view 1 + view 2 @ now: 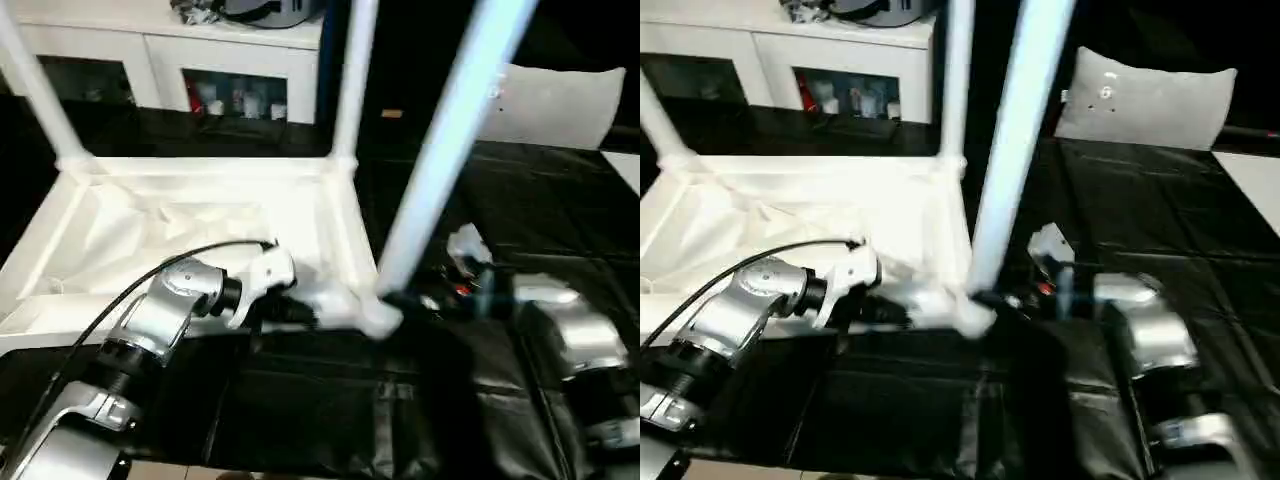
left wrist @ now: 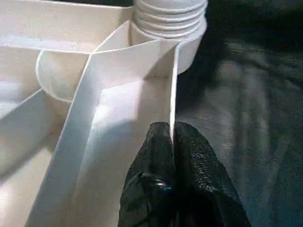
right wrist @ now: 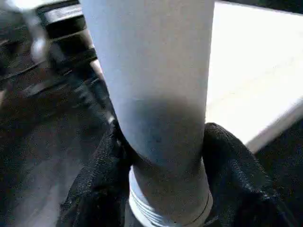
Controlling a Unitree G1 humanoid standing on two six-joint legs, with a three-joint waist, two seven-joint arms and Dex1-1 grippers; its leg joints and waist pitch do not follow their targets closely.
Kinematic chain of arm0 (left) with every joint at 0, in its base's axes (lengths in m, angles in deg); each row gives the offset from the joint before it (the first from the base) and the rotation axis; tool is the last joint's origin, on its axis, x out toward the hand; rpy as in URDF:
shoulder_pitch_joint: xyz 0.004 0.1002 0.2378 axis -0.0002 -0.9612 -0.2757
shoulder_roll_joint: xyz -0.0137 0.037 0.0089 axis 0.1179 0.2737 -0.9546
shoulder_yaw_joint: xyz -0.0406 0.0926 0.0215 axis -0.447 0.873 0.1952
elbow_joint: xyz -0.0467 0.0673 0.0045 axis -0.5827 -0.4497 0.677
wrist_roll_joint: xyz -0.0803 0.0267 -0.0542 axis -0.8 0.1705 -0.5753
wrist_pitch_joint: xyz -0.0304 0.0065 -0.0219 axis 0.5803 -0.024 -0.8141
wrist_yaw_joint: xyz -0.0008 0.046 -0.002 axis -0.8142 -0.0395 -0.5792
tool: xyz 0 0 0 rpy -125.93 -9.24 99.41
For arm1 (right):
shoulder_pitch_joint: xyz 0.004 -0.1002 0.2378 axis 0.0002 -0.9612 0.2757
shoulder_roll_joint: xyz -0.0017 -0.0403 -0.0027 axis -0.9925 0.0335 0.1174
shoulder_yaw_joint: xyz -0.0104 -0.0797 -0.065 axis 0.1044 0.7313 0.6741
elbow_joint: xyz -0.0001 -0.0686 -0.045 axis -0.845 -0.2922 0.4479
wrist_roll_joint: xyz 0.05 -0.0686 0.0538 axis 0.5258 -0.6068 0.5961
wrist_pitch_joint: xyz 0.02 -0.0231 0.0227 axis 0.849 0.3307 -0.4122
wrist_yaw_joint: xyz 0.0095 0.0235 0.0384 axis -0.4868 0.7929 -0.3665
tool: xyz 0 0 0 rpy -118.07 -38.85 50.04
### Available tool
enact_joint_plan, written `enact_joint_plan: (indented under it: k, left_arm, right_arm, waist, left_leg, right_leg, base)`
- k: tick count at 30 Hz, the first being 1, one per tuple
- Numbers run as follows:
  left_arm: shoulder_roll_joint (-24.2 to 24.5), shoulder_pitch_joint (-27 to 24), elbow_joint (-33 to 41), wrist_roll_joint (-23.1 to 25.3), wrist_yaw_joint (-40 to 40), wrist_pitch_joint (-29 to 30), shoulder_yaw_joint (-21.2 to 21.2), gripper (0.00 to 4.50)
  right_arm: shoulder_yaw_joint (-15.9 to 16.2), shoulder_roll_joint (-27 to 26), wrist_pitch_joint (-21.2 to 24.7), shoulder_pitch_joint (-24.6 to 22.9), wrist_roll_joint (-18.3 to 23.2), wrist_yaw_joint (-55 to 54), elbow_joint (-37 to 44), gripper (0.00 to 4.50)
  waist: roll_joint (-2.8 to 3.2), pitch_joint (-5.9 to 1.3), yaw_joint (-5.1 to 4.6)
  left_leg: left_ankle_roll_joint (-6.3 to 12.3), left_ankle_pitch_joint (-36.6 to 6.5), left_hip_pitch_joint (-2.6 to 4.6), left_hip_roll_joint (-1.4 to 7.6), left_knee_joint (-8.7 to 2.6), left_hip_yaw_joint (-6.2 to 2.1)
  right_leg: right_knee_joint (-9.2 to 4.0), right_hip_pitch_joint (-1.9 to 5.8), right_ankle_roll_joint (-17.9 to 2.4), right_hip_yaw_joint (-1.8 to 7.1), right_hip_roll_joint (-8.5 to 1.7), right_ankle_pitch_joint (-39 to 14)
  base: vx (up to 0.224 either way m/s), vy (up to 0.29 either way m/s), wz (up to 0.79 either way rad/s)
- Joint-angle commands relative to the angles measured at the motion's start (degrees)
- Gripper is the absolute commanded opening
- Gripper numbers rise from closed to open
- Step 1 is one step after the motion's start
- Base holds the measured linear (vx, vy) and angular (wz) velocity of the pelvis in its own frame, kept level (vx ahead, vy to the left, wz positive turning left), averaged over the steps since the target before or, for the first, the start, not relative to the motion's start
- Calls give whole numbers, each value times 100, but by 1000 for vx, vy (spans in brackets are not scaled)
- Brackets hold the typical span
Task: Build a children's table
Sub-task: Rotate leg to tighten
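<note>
Two silver forearms reach over black sheeting to an upturned white tabletop.

The left pincer (image 2: pixel 173 142) is pressed together on the thin near-side wall of the tabletop (image 1: pixel 200 240), which lies ribbed side up at about ten o'clock from the middle of the head view. Just beyond that grip, the threaded end of a leg (image 2: pixel 169 19) sits at the near right corner socket. The right pincer (image 3: pixel 161 179), at about four o'clock, is clamped around the lower end of this tilted leg (image 1: pixel 450 140), one black finger (image 3: pixel 97 184) on either side; the leg leans up toward one o'clock. Two more legs (image 1: pixel 352 80) stand upright in the far corner sockets, the other (image 1: pixel 35 85) at the far left. Behind are a white cabinet (image 1: pixel 230 70) at eleven o'clock and a grey pillow (image 1: pixel 1145 100) at two o'clock.
</note>
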Motion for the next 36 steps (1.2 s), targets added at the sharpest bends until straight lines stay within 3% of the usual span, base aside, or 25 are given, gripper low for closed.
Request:
enact_joint_plan:
  k: [1,4,5,7,9,10,14,17,19,27,29,30,36]
  left_arm:
    - [-295,-11,97,81,436,342,55,0]
    - [-730,97,39,190,1090,612,13,0]
    - [-923,166,-35,236,1397,708,-22,0]
    - [-1262,299,-175,266,1933,901,-119,0]
    - [-1493,396,-292,351,2384,994,-169,0]
    - [-1574,435,-348,406,2536,993,-155,0]
    - [-1776,428,-291,478,2760,1104,-176,0]
    - [-1634,329,-212,574,2688,1054,-37,0]
    - [-1453,260,-163,622,2488,858,73,0]
    - [-879,52,-29,626,1645,301,287,0]
    - [-715,30,-1,595,1393,246,361,0]
    - [-490,21,3,563,1013,-75,457,0]
    - [23,-26,77,429,-89,-849,676,0]
  right_arm:
    - [3,-203,211,70,-182,-661,-320,190]
    - [-175,-510,218,259,-426,-1766,-945,190]
    - [-300,-614,213,415,-462,-2226,-1299,190]
    - [-559,-788,275,693,-441,-2973,-1807,190]
    - [-646,-993,323,628,-429,-3262,-1614,190]
    - [-587,-1046,256,536,-483,-3240,-1425,246]
    - [-508,-1210,48,293,-532,-3136,-997,278]
    - [-426,-1170,-328,71,-482,-2911,-759,296]
    - [-402,-1088,-430,-70,-450,-2686,-562,315]
    - [-407,-537,-538,-384,-290,-1823,195,384]
    - [-357,-338,-474,-451,-231,-1537,428,404]
    - [-249,-41,-407,-523,-213,-1110,720,422]
    - [34,363,-385,-395,-188,-77,758,408]
  waist:
    - [-10,-291,23]
    - [46,-300,-25]
    - [39,-301,-83]
    - [81,-310,-124]
    - [57,-315,-113]
    - [56,-330,-89]
    - [39,-367,-18]
    - [47,-365,26]
    - [61,-363,46]
    - [76,-376,-34]
    - [70,-372,-28]
    - [72,-369,23]
    - [89,-376,63]
  left_leg:
    - [103,-885,9,323,-518,-104]
    - [-31,-1003,6,323,-548,-135]
    - [-77,-1054,14,319,-547,-125]
    - [-137,-1135,24,283,-531,-128]
    - [-89,-1089,1,287,-535,-123]
    - [-22,-1026,23,290,-521,-116]
    - [203,-612,-14,281,-498,-90]
    - [277,-568,-23,293,-503,-89]
    - [292,-627,-21,305,-516,-101]
    - [423,-523,-34,308,-521,-98]
    - [453,-490,-19,314,-514,-88]
    - [505,-454,-11,321,-512,-94]
    - [482,-483,21,339,-514,-75]
  right_leg:
    - [-530,279,-1210,274,-569,-1784]
    - [-548,275,-1089,270,-556,-1967]
    - [-552,257,-1138,265,-551,-1888]
    - [-565,261,-1159,258,-543,-1953]
    - [-594,285,-1078,262,-534,-1868]
    - [-585,274,-1093,269,-532,-1672]
    - [-549,311,-1145,268,-529,-1097]
    - [-527,304,-1204,250,-526,-952]
    - [-541,303,-1136,247,-527,-1006]
    - [-524,325,-1194,237,-515,-732]
    - [-510,316,-1260,234,-504,-622]
    - [-507,330,-1239,237,-511,-580]
    - [-466,297,-1409,238,-520,-398]
  base:
    - [0,0,0]
    - [0,0,0]
    - [0,0,0]
    - [0,0,0]
    - [0,0,0]
    - [0,0,0]
    - [0,0,0]
    - [0,0,0]
    - [0,0,0]
    - [0,0,0]
    - [0,0,0]
    - [0,0,0]
    - [0,0,0]
